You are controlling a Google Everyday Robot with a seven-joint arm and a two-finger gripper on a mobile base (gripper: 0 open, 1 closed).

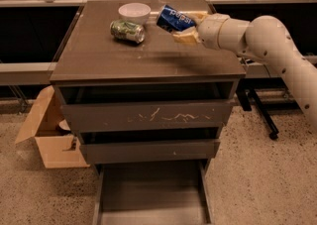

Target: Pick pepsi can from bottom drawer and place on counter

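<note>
Over the rear right of the wide glossy grey-brown counter (148,63) you've got the gripper (191,28) clamped on the small dark blue pepsi can (176,18), pale fingers (184,38) on either side of it. The can is tilted, lettering up, its free end toward the white bowl (134,12). It looks clear of the top, though I can't tell for sure if its low edge is touching. The white arm (277,45) reaches in from the right side.

The crushed green and silver can (127,30) lies on its side just in front of the bowl, near the pepsi can but apart from it. Below, the shallow grey-brown bottom drawer (151,194) is pulled out w/ a bare floor. The two taller scratched drawers (148,116) above it are shut or nearly so. An open cardboard box (49,140) sits on the floor left of the cabinet.

Step in hand, as I read it: the pick is done and you're in the place phase, approx. at the last stretch. The next move calls for lowering the can to a bare patch of counter right of the bowl, levelling it or setting it down on its side, then releasing. Watch the clearance to the bowl and the green can, and since a can laid down may roll, let go low and slow.
</note>
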